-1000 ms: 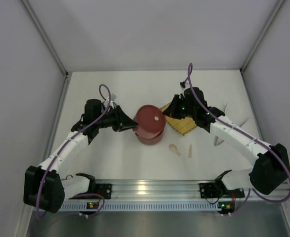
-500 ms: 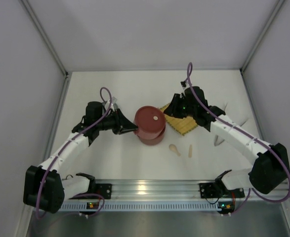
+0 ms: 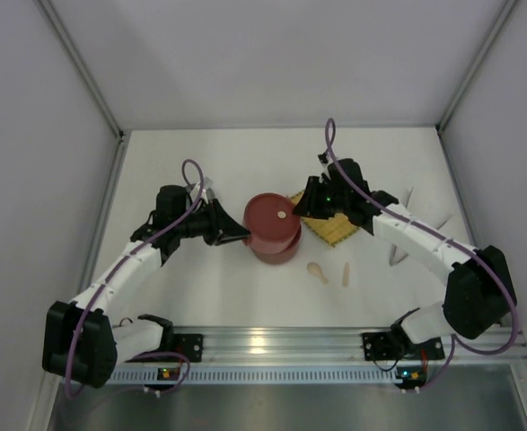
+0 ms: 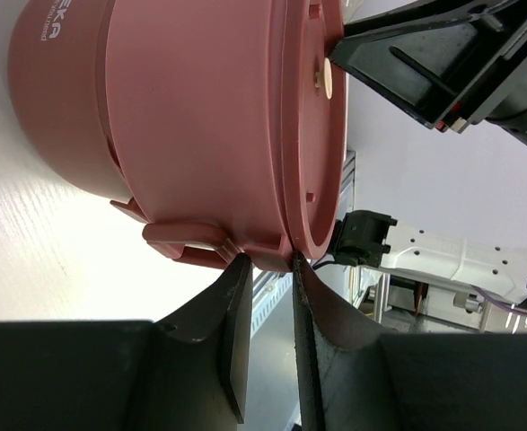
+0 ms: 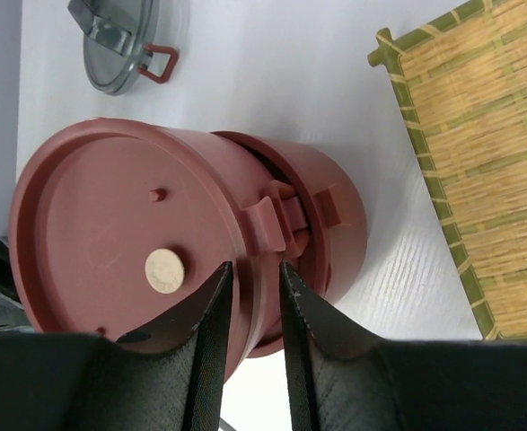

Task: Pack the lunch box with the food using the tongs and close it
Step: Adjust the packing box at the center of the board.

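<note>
**Spotter:** While you look down from above, the biggest thing on your white table is the round maroon plastic lunch box. Its upper part is tilted off-centre over the open lower part, which stands mid-table between your two arms.

**Second:** And beside it?

**Spotter:** The square yellow woven mat lies flat just beside the box, on your right.

**Second:** Your jaws?

**Spotter:** Your left gripper has its fingers a narrow slot apart. One tip is at the lid's rim and the other is under a small side tab (whether they pinch anything, I cannot tell). Your right gripper stands slightly open at the lid's opposite edge, above the side latch, and grips nothing.

**Second:** Smaller things?

**Spotter:** In your right wrist view, a round steel lid with a red loop handle lies on the table beyond the box. A small beige spoon and a short beige stick lie side by side, nearer you than the mat. The pale round dot sits on the maroon lid.
</note>
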`<state>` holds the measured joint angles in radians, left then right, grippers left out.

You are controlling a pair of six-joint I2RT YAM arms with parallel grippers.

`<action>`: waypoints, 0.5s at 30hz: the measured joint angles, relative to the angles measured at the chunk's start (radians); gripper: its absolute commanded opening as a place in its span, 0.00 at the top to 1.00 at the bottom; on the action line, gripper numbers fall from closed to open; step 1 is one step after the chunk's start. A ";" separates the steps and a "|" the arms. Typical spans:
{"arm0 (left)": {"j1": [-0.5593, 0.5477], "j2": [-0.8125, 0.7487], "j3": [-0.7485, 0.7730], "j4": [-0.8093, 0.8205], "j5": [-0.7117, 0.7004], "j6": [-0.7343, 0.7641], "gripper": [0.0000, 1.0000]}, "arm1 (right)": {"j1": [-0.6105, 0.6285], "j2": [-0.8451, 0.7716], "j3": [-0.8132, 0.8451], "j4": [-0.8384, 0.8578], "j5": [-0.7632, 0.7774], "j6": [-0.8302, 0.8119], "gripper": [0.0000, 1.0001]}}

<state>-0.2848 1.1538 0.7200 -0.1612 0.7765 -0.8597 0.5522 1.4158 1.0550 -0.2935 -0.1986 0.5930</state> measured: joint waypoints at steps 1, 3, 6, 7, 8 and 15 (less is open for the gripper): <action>0.000 0.000 0.000 -0.001 0.000 0.002 0.82 | 0.000 0.008 0.000 0.000 -0.003 -0.003 0.69; 0.000 0.000 0.000 -0.006 -0.002 0.005 0.82 | -0.001 0.021 0.000 0.006 -0.008 -0.010 0.61; 0.000 0.001 0.000 -0.014 -0.003 0.012 0.82 | -0.005 0.031 0.000 0.019 -0.015 -0.022 0.57; 0.000 0.001 0.000 -0.016 -0.003 0.015 0.82 | -0.007 0.032 0.000 0.022 -0.022 -0.026 0.56; 0.000 0.001 0.000 -0.017 -0.002 0.018 0.82 | -0.010 0.035 0.000 0.024 -0.029 -0.027 0.56; 0.001 0.005 0.000 -0.020 0.000 0.025 0.82 | -0.030 0.046 -0.001 0.059 -0.092 -0.034 0.77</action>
<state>-0.2840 1.1584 0.7200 -0.1810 0.7765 -0.8349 0.5220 1.4616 1.0542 -0.2344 -0.2901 0.5587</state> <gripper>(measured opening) 0.261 0.303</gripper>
